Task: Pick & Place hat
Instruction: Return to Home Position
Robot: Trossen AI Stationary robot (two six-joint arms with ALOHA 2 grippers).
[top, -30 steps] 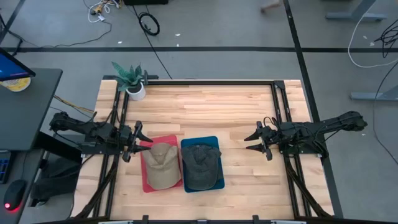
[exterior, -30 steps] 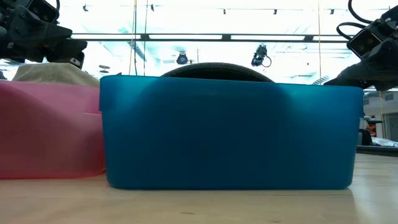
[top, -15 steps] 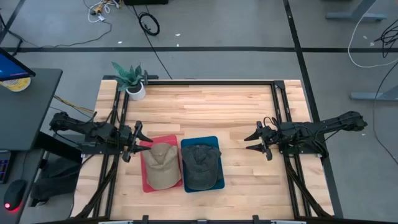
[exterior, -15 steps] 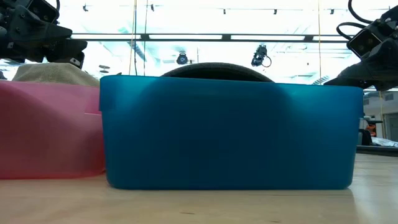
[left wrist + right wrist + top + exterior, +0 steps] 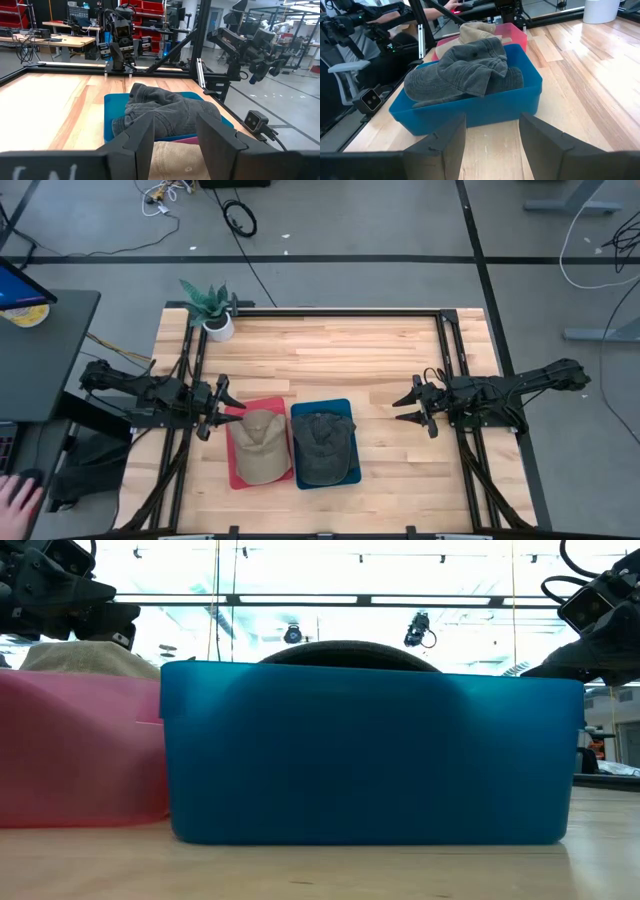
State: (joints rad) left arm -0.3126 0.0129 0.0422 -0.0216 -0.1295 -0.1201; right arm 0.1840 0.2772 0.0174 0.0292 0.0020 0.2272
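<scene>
A tan hat [image 5: 260,447] lies in a pink bin [image 5: 238,475], its crown above the rim [image 5: 75,658]. A grey hat [image 5: 322,443] lies in the blue bin [image 5: 349,472] beside it, also shown in the right wrist view [image 5: 465,67] and left wrist view [image 5: 165,112]. My left gripper [image 5: 226,407] hovers open at the pink bin's left far corner. My right gripper [image 5: 409,403] hovers open to the right of the blue bin, apart from it.
A potted plant [image 5: 208,305] stands at the table's far left corner. Bare wood lies across the far half and right of the bins. A dark frame [image 5: 440,330] runs along the table's far and side edges. A person's hand [image 5: 15,500] shows off the table at lower left.
Both arms and both hats have kept still. A person's hand has come into the high view at the lower left, off the table.
</scene>
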